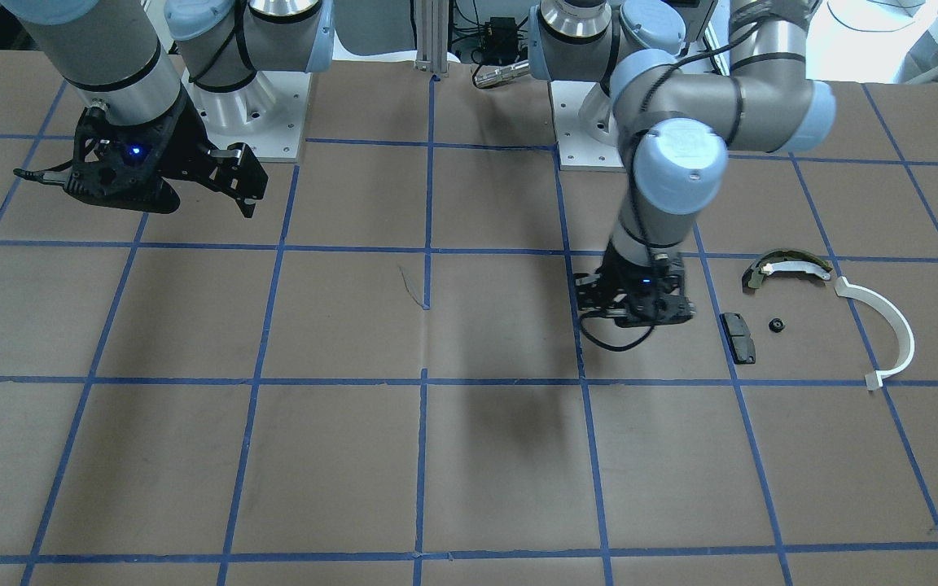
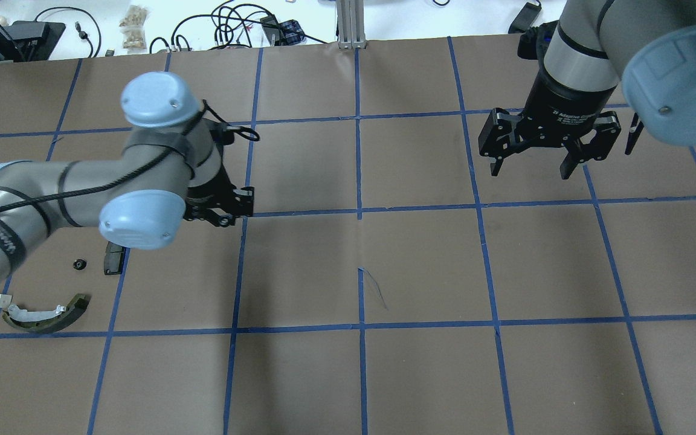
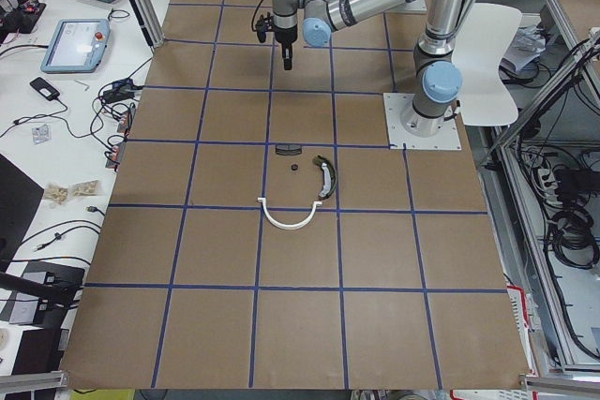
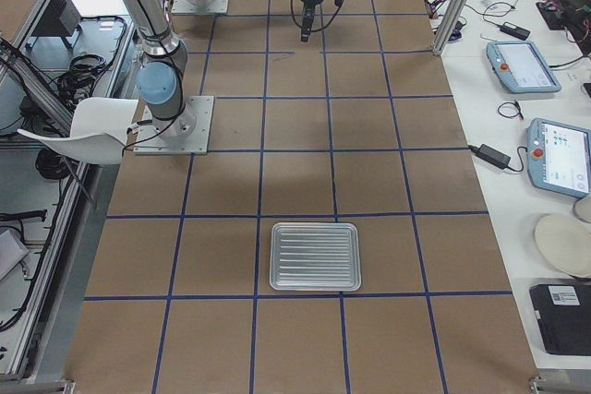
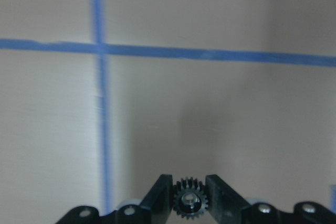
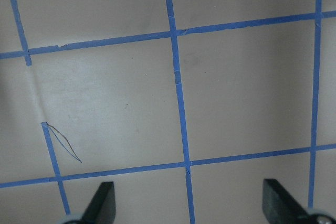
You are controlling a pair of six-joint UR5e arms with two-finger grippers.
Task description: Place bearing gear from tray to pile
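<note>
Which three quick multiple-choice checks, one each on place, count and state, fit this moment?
1. Where is the gear? A) in a box B) in the left gripper C) in a person's hand
2. How many parts lie in the tray? A) none B) two C) five
3. The right gripper is: A) open B) shut on the gear C) shut, empty

Answers: 1 B, the left wrist view shows the fingers pinching it. 2 A, the right-side view shows only bare ribbed metal. 3 A, its fingers stand wide apart with nothing between.
</note>
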